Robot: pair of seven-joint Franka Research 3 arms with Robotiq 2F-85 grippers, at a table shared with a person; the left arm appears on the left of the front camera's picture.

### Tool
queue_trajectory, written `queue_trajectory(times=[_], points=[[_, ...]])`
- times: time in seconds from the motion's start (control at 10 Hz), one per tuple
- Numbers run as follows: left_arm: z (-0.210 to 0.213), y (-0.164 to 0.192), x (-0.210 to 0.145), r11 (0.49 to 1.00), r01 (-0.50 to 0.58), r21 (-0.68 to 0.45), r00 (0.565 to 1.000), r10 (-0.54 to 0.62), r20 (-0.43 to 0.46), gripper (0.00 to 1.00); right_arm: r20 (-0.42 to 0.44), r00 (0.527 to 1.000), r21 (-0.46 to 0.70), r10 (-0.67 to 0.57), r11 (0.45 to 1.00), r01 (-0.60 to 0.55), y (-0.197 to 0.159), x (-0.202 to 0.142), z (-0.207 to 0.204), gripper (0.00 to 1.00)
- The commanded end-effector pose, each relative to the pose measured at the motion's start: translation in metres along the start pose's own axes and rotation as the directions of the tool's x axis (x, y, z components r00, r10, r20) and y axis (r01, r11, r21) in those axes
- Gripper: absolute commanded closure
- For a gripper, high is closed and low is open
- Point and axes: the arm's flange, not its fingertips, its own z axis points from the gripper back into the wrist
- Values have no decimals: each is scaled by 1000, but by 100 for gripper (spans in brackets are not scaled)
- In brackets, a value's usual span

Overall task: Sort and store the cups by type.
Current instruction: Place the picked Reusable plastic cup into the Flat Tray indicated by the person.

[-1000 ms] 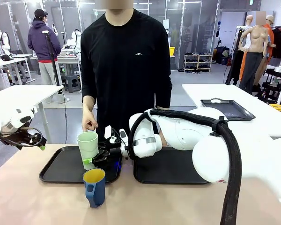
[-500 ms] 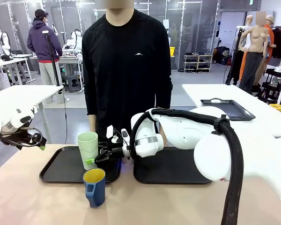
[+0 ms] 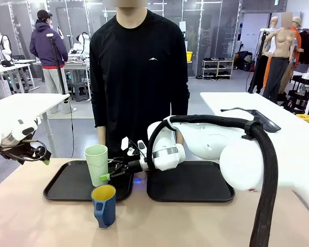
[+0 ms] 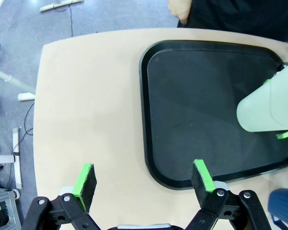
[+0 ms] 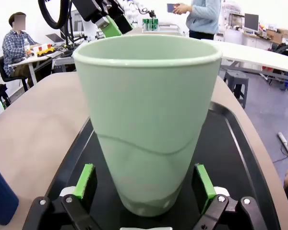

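The right gripper (image 5: pixel 144 181) — jaws spread — flanks the upright mint-green tumbler (image 5: pixel 149 120), touching neither side.

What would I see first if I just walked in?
A tall mint-green tumbler stands upright on the left black tray, with the right gripper open on either side of its base, pads clear of it. In front of that tray, on the table, sits a dark blue mug with a yellow inside.

This is an open lab hall. White worktables (image 3: pixel 26 100) stand far left and right. Glass partitions (image 3: pixel 201 31) line the far wall, where a person (image 3: pixel 46 46) stands at a bench.
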Motion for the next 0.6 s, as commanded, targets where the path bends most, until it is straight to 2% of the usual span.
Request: queue_trajectory(times=[0.0, 0.4, 0.5], points=[[0, 1, 0, 1000, 5, 4, 1000, -5, 0, 0, -60, 997, -14, -47, 999, 46, 18, 10, 20, 0], [0, 1, 0, 1000, 5, 4, 1000, -5, 0, 0, -177, 982, -74, -73, 995, 60, 28, 15, 42, 0], [0, 1, 0, 1000, 5, 4, 1000, -5, 0, 0, -81, 996, -46, -31, 999, 27, 12, 7, 29, 0]])
